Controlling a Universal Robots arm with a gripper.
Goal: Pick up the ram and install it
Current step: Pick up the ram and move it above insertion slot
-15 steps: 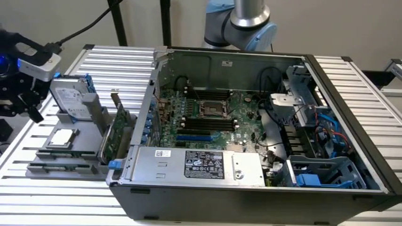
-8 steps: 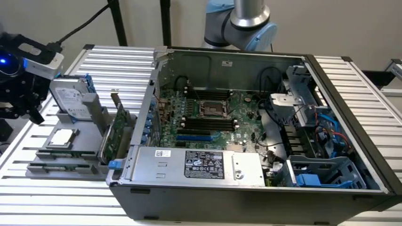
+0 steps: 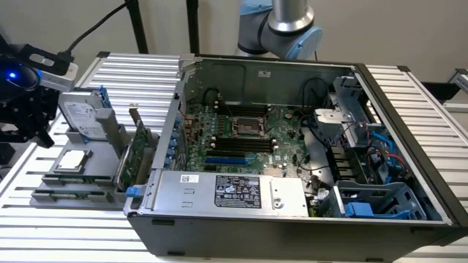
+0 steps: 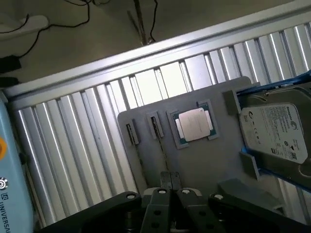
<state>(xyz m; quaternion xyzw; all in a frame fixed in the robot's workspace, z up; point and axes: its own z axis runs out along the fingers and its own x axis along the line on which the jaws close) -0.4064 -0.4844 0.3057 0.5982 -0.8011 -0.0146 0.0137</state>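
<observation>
Ribbed aluminium table [image 4: 73,145] runs under everything. Your gripper [image 4: 170,180] hangs with its fingertips pressed together, above the ram [image 4: 161,148]. That stick stands on edge in the grey holder [image 4: 204,160], beside a processor [image 4: 194,125]. The blue teach pendant beside the table reads "UNIVERSAL".

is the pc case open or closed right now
Open. The computer case lies on its side with no side panel over it, so the motherboard and power supply are exposed from above.
</observation>
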